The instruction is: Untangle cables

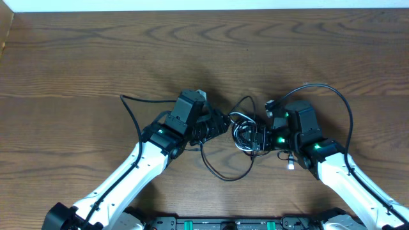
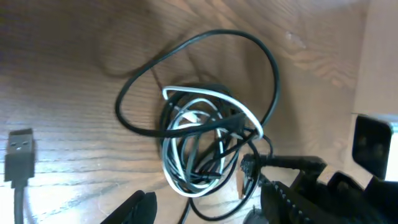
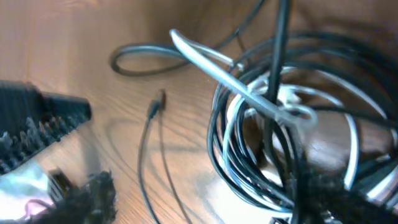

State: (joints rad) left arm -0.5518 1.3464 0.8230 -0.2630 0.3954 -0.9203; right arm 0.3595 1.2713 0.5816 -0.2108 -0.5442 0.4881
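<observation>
The cables (image 1: 245,133) lie in a tangled coil of white and black strands on the wooden table, between my two grippers. One black strand (image 1: 223,174) loops out toward the front. A white plug end (image 1: 291,164) lies by the right arm. My left gripper (image 1: 221,128) is open just left of the coil. In the left wrist view the coil (image 2: 202,140) lies ahead of the open fingers (image 2: 211,211), with one black strand between them. My right gripper (image 1: 258,137) is open at the coil's right side. In the right wrist view the coil (image 3: 286,124) lies against the right finger of the open jaws (image 3: 199,199).
A black USB plug (image 2: 18,155) lies on the table at the left of the left wrist view. A thin black cable end (image 3: 157,102) lies loose left of the coil. The left gripper's ridged finger (image 3: 37,121) shows in the right wrist view. A black cable arcs over the right arm.
</observation>
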